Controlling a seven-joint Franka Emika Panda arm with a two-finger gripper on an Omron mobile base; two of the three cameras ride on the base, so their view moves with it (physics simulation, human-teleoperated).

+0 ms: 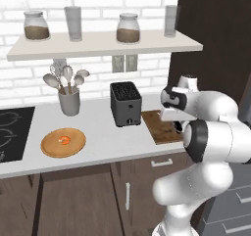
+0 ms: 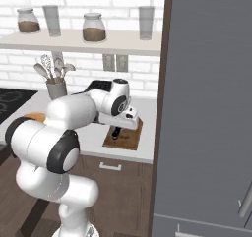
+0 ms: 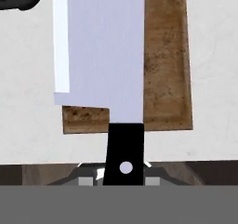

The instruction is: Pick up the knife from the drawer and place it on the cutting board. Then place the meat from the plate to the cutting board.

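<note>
Arm over cutting board [image 1: 158, 125] right of toaster [image 1: 126, 104]; meat [image 1: 63, 140] on plate [image 1: 50, 149], counter left.

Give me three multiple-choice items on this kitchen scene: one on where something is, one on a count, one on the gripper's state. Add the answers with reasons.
1. Where does the meat lie?
A. on the plate
B. on the cutting board
C. on top of the toaster

2. How many lidded jars with brown contents stand on the shelf?
A. one
B. two
C. four

3. What is the gripper doing?
A. standing open over the counter
B. shut on a spoon
C. shut on the knife

Answers:
1. A: the small orange-pink lump sits in the middle of the round tan disc, left of the toaster.
2. B: two jars show on the shelf, with two clear glasses beside them.
3. C: the hand view shows the black handle between the fingertips and the blade stretching out over the board.
</note>
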